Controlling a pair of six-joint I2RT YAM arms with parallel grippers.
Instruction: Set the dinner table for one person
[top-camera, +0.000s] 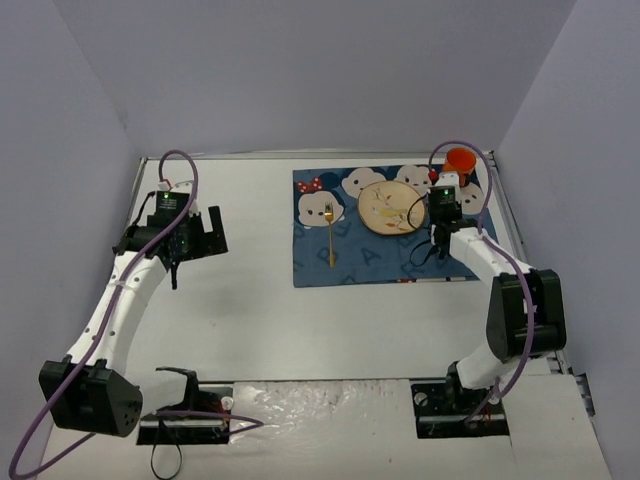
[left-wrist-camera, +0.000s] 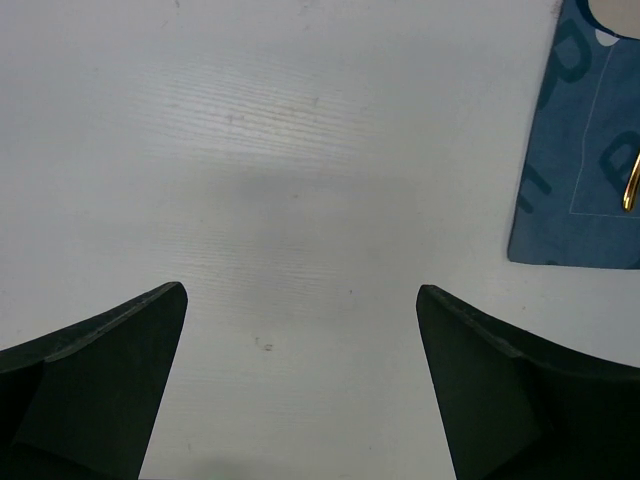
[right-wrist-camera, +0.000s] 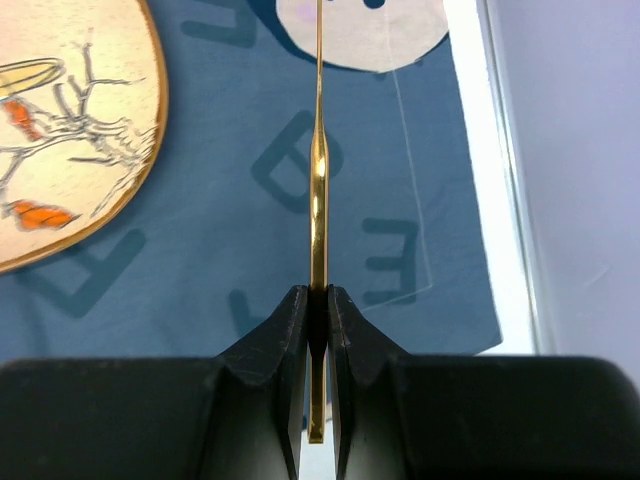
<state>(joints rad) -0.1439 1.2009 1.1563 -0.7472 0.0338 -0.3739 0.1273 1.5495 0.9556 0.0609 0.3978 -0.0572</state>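
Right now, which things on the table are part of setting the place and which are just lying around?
Part of the job: blue mat, plate, gold fork, orange cup, gold utensil gripped by the right gripper.
Just lying about: crinkled sheet between the arm bases.

From high over the near edge, the top camera looked down on the whole dinner table (top-camera: 260, 320). Both wrist cameras looked down from close by; all three shared the blue mat (top-camera: 370, 262).

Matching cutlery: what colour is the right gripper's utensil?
Gold; the utensil shows best in the right wrist view.
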